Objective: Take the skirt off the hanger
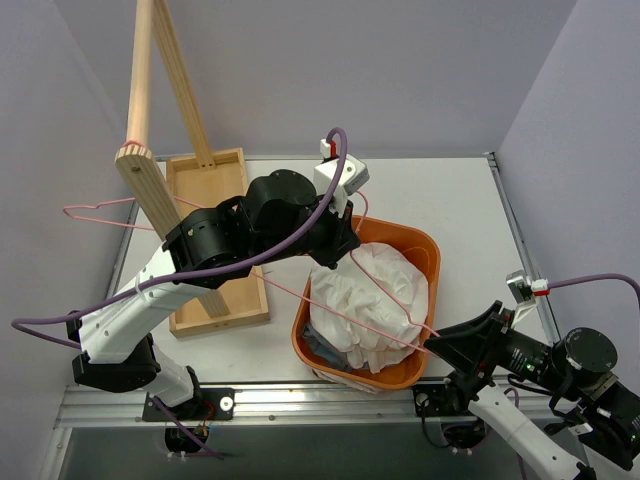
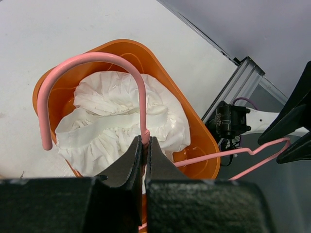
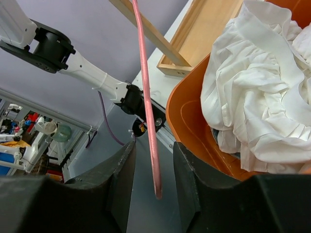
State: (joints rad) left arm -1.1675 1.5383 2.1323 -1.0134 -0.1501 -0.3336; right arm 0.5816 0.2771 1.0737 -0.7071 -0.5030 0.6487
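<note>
The left gripper is clamping the thin pink wire hanger below its hook; the right gripper is straddling the wire, jaws apart; the ruffled white skirt is lying crumpled in the orange tub, centre-right

Crumpled white skirt fills orange basin; bare pink hanger above.

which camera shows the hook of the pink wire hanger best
Left wrist view: the pink wire hanger's hook arches whole over the orange plastic bin, its neck pinched by the left gripper. In the top view the left arm mostly hides it; only part of the hook and the wire shoulders show. The right wrist view shows a straight length.
</note>
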